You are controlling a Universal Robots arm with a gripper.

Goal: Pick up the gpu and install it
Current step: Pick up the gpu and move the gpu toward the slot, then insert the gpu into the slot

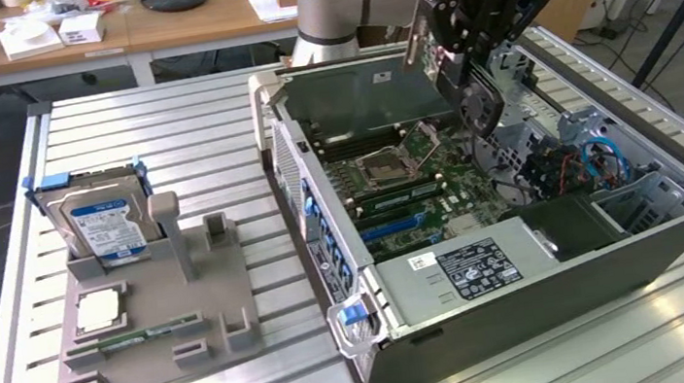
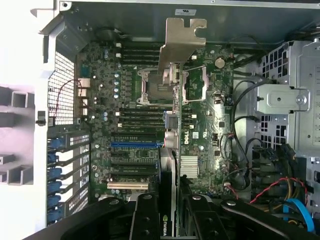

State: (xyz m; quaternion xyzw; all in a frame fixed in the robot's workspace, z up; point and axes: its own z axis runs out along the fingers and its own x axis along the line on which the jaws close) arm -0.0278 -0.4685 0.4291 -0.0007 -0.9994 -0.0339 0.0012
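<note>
The gpu (image 2: 169, 170) is pinched edge-on by the claw (image 2: 171, 214) above the motherboard (image 2: 125, 100) in the case (image 2: 150, 15). It is best kept upright, its edge aligned along a slot.

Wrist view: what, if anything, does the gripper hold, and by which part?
The thin flat black circuit card, pinched across its faces at the end opposite its silver bracket.

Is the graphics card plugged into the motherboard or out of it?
Out. The gripper holds the graphics card edge-on in its jaws above the motherboard, not pushed into any slot.
</note>
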